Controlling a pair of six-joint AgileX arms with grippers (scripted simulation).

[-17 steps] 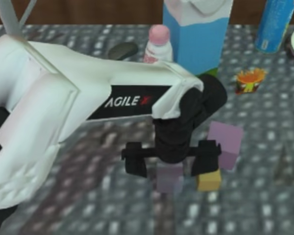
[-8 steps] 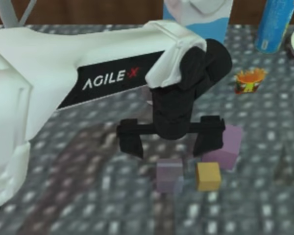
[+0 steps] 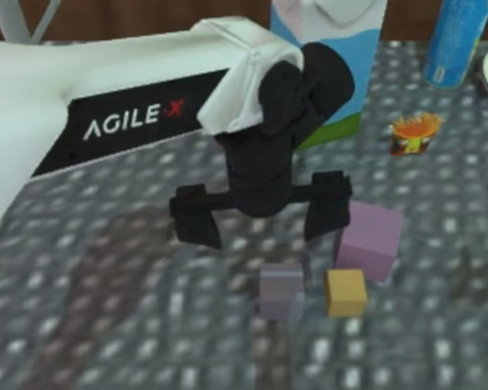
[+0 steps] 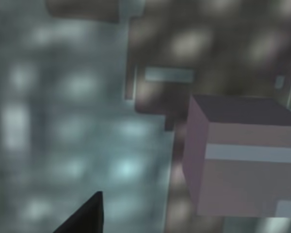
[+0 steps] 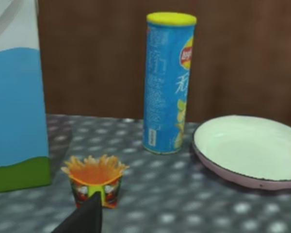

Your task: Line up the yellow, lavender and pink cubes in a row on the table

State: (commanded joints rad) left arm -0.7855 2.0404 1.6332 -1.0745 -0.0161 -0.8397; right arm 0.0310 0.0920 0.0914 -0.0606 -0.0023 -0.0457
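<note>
Top view: three cubes sit at lower centre of the table [image 3: 106, 325]: one lavender cube [image 3: 281, 290], one yellow cube [image 3: 346, 292] just beside it, one pink cube [image 3: 368, 240] behind the yellow one. Left gripper [image 3: 260, 218] hangs above them, fingers spread wide and empty. One carton [image 3: 333, 49], one can [image 3: 457, 41] and one packet [image 3: 412, 134] stand upper right.

Left wrist view: one lavender cube at the right.

Right wrist view: one plate [image 5: 247, 150]; whether the right gripper's fingers are apart cannot be told.

Three cubes [image 3: 344, 272], one carton [image 3: 342, 57], one can [image 3: 458, 41], one packet [image 3: 415, 134].
</note>
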